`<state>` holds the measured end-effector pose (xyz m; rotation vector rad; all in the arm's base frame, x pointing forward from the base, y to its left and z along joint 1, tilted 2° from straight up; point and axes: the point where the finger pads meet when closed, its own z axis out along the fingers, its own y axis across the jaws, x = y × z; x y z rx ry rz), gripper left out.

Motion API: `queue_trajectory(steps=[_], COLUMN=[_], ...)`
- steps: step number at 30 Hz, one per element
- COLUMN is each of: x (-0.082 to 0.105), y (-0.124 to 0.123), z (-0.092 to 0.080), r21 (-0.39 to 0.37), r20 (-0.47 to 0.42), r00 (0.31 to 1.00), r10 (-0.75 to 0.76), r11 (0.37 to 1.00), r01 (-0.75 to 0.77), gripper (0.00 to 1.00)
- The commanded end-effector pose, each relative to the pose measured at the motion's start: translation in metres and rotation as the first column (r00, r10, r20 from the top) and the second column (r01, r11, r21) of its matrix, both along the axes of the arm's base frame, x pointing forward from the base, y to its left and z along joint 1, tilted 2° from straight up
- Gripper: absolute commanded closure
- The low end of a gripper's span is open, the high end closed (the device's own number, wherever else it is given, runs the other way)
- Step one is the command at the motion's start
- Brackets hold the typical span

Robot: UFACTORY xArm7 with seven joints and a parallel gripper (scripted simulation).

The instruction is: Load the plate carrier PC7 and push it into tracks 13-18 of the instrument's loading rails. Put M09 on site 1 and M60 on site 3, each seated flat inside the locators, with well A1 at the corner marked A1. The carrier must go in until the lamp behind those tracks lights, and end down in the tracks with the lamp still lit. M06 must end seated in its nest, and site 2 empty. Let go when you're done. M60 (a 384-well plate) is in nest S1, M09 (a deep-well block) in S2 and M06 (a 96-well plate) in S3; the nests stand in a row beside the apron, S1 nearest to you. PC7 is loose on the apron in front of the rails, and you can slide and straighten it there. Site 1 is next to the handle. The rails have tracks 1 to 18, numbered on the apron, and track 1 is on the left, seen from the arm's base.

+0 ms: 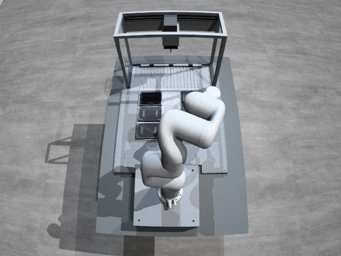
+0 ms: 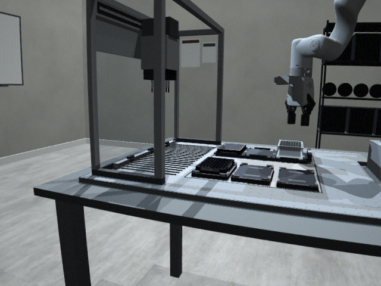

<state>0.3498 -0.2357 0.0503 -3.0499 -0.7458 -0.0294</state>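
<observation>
place: lab automation room, as far as I can see
bench: grey table (image 2: 196, 212) on dark legs
instrument: open-frame liquid handler (image 2: 159, 92) with pipetting head (image 2: 159, 52) over slotted loading rails (image 2: 172, 157)
labware: microplates in nests (image 2: 215, 166)
walls: whiteboard (image 2: 11, 49), two posted notices (image 2: 190, 52)
storage: black shelf rack (image 2: 321, 92) behind the bench

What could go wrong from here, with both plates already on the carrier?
1. The open, empty gripper hangs roughly above the deep-well block. If it descends toward the handle end of the carrier, a finger may clip and unseat the block.
2. When pushed toward the rails, the carrier could enter skewed and jam, or jolt the flat plate out of its locators.
</observation>
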Motion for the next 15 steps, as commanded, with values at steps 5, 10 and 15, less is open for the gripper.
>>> queue_trajectory(steps=[5,10,15], x=[-0.039,-0.050,-0.065], y=[0.034,0.044,0.057], z=[0.002,0.001,0.000], r21=[-0.036,-0.033,-0.028], r20=[0.008,0.011,0.015], r00=[0.936,0.897,0.811], r10=[-0.351,-0.443,-0.585], r11=[0.936,0.896,0.810], r01=[0.351,0.443,0.585], gripper=[0.18,0.18,0.18])
